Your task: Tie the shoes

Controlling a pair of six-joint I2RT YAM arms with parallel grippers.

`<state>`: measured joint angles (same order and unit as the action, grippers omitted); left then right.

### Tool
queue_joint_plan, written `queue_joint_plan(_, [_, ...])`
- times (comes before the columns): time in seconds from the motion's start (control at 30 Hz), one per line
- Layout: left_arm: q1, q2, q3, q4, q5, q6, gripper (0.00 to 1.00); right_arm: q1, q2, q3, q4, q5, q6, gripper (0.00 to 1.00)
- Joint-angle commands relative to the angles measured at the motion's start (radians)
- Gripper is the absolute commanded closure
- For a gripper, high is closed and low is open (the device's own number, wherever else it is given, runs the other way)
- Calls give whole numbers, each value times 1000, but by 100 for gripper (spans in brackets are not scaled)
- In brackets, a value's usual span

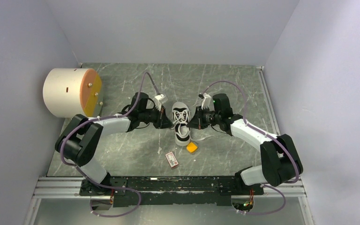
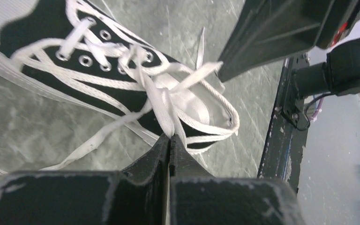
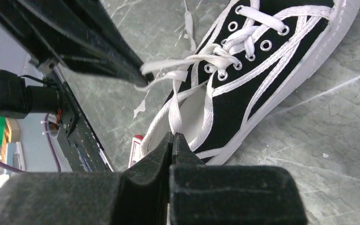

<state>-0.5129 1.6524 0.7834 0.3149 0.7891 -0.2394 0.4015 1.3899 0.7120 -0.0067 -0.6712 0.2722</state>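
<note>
The sneaker sits on the tabletop right between both arms. The left end effector is clenched on one lace, and the right end effector pinches the other lace.

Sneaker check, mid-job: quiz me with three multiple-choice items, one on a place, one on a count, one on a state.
1. Where does the orange block lie relative to the sneaker?
A) at its toe B) beside its heel, on the right arm's side C) inside it
2. How many sneakers are in view?
A) one B) two C) three
3. How do the left hand and right hand stand?
A) both open B) each shut on a lace C) only the left shut

B: the top view shows the block just off the heel.
A: only one shoe shows.
B: each wrist view shows a lace pinched in a closed hand.
</note>
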Motion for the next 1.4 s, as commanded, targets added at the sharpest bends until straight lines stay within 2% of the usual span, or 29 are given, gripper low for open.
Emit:
queue_joint_plan(0.0, [-48,-45,-14,-79,-70,52,95,6,19,10,22,41,82,100])
queue_joint_plan(0.17, [-62,-69,21,-199,-157,110,94,11,55,45,11,33,44,100])
queue_joint_plan(0.23, [-62,-82,46,-245,-175,141,83,11,64,38,-3,31,17,100])
queue_joint_plan(0.37, [-61,-120,103,-325,-233,205,68,16,34,-13,86,25,29,100])
queue_joint_plan(0.47, [-55,-135,168,-396,-264,269,58,22,41,-7,74,24,20,100])
queue_joint_plan(0.5, [-53,-130,191,-406,-263,284,50,24,47,-1,61,27,11,100])
queue_joint_plan(0.53, [-53,-120,214,-405,-248,293,37,26,47,-2,60,26,7,100])
queue_joint_plan(0.6, [-53,-67,281,-429,-217,306,26,25,45,-11,68,26,8,100])
queue_joint_plan(0.67, [-55,9,369,-478,-206,309,27,26,48,-11,68,27,3,100])
queue_joint_plan(0.77, [-55,117,471,-533,-203,315,36,26,59,-7,67,25,-1,100])
queue_joint_plan(0.97, [-56,234,568,-563,-156,346,43,25,65,-14,96,23,12,100])
queue_joint_plan(1.17, [-57,273,560,-565,-113,333,47,26,64,-20,117,27,30,100])
queue_joint_plan(1.37, [-58,307,579,-585,-50,334,59,27,65,-15,113,37,34,100])
